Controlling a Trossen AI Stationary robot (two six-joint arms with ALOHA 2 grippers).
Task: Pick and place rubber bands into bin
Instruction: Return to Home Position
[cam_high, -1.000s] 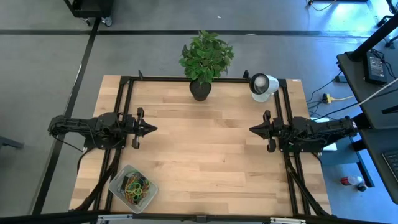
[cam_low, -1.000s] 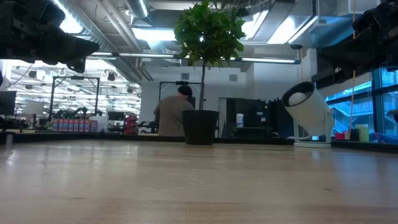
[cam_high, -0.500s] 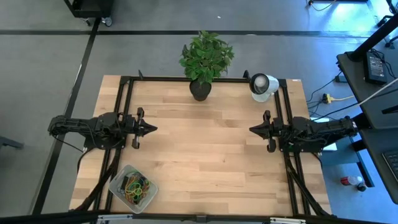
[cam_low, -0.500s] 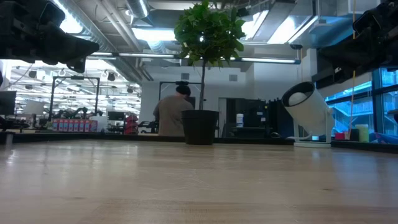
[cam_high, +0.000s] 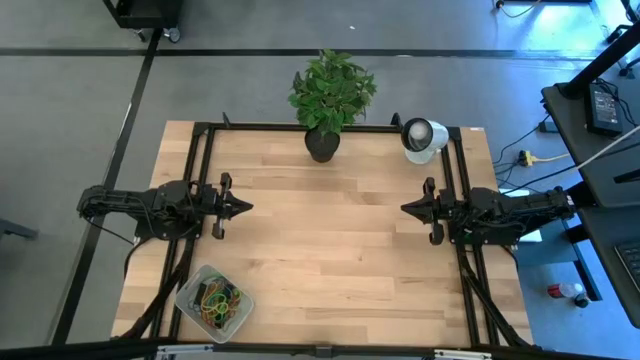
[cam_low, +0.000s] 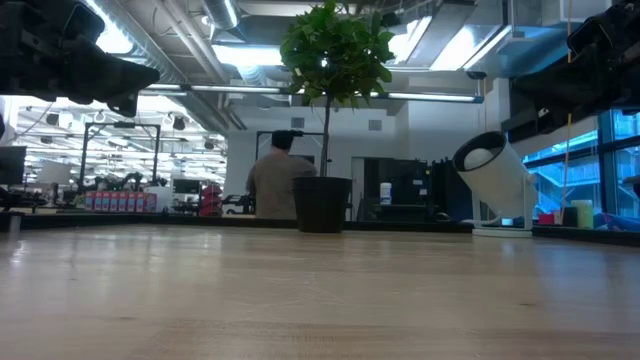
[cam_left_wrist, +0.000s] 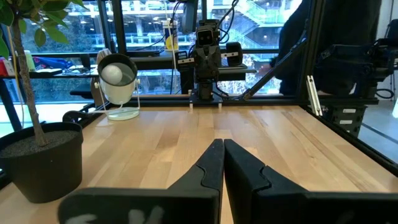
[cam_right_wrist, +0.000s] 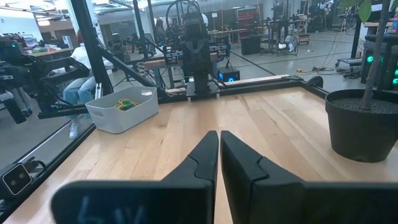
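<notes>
In the high view, the left gripper (cam_high: 246, 207) is hovering at centre left over the table (cam_high: 330, 250), pointing inward. Its fingers (cam_left_wrist: 211, 163) are pressing tip to tip, gripping nothing and touching nothing. The right gripper (cam_high: 404, 208) is facing it from centre right, well apart, and its fingers (cam_right_wrist: 208, 149) are likewise pinching together with nothing between them. The bin (cam_high: 192, 284) is sitting at the lower left, near the table's corner, with the rubber bands (cam_high: 218, 298) lying heaped inside it in green, yellow, orange and dark loops.
</notes>
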